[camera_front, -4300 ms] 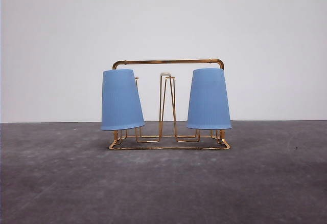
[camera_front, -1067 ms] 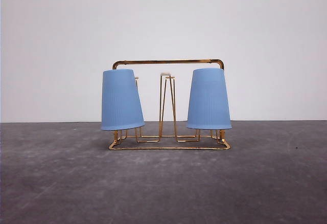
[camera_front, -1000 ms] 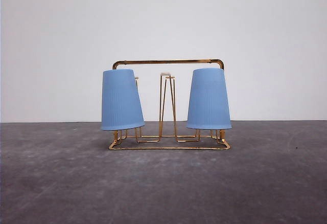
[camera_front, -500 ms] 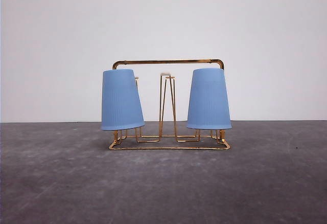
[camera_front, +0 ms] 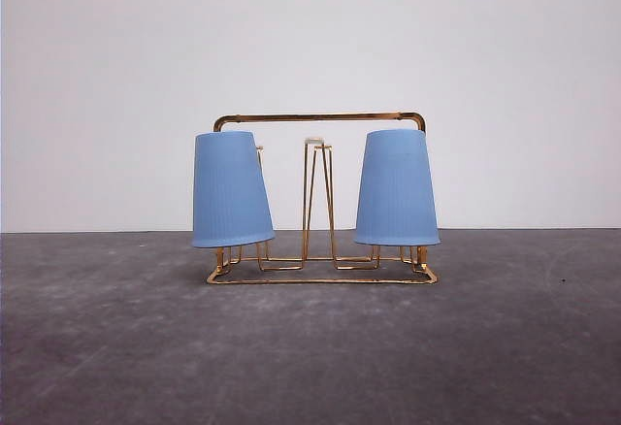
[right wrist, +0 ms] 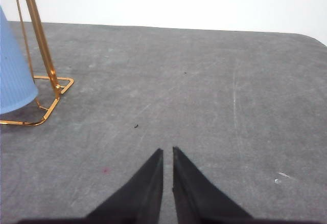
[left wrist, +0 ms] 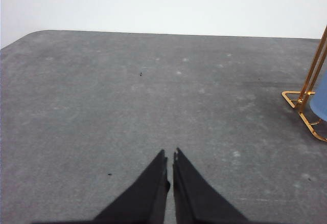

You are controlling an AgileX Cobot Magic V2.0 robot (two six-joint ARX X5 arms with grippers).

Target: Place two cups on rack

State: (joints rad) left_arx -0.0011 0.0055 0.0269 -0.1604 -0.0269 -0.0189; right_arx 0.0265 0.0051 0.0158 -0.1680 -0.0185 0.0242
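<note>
both cups sitting upside down on the rack

the left cup is tilting on its prong, the right cup hanging straight, rack standing mid-table. left fingers and right fingers are resting nearly closed, empty, low over the table, well apart from the rack.

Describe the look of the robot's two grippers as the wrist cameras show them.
The left gripper has two matte black fingers, broad at the base and tapering to narrow pointed tips. The right gripper looks the same: matte black, wedge-shaped fingers. Neither carries any visible markings or cables.
</note>
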